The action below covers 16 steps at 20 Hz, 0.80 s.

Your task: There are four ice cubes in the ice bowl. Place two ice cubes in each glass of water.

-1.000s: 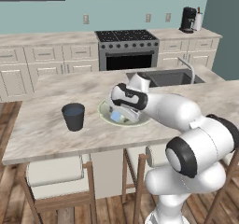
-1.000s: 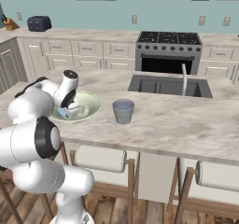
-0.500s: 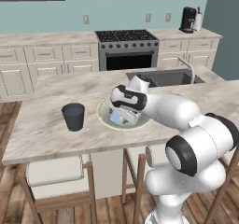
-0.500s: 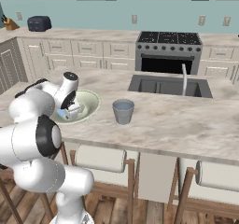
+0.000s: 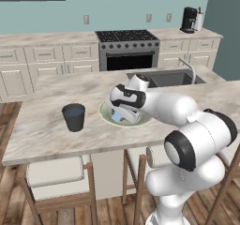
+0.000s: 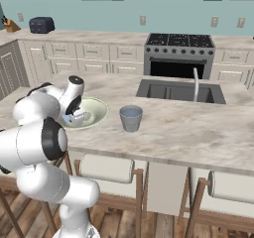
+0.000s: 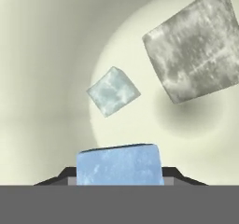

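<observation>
The pincer (image 5: 118, 117) is down inside the bowl (image 5: 106, 111), which sits mid-surface between the dark glass (image 5: 74, 117) toward the left edge and the lighter glass (image 6: 131, 118) on the sink side. In the hand view one pale-blue ice cube (image 7: 119, 164) sits right between the finger tips, filling the gap; the jaws look closed on it (I judge contact, not yet a proven hold). Two more cubes (image 7: 113, 90) lie farther ahead on the bowl floor.

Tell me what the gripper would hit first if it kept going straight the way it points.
Probably the ice cube lying right between the gripper tips; beyond it, the bowl floor. Depth is hard to judge.
</observation>
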Available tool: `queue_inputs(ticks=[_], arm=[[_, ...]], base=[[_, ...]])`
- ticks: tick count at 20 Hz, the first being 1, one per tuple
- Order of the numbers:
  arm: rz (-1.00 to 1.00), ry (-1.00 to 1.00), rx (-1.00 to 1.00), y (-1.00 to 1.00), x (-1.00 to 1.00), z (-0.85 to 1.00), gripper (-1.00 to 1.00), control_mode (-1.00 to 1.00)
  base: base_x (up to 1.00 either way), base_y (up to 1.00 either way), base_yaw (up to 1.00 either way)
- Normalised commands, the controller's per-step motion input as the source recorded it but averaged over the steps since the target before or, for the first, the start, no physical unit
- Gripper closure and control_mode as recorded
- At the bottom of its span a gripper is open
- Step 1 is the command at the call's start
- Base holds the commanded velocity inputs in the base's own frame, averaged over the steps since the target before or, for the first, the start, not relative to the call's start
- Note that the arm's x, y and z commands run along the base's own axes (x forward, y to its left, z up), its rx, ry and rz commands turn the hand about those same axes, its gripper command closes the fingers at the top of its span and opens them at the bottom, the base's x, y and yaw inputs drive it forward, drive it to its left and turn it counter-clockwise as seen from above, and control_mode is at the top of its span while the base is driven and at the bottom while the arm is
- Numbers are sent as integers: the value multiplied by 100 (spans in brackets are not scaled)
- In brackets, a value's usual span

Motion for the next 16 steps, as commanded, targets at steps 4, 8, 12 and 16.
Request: queue_inputs(ticks=[4, 8, 12, 16], arm=[[0, 0, 0, 0, 3, 34, 100, -100], [2, 0, 0, -4, -49, 98, 100, -100], [10, 0, 0, -23, -59, 84, 100, -100], [10, 1, -8, -83, -20, 44, 100, -100]], base=[[0, 0, 0], [0, 0, 0], [0, 0, 0], [0, 0, 0]])
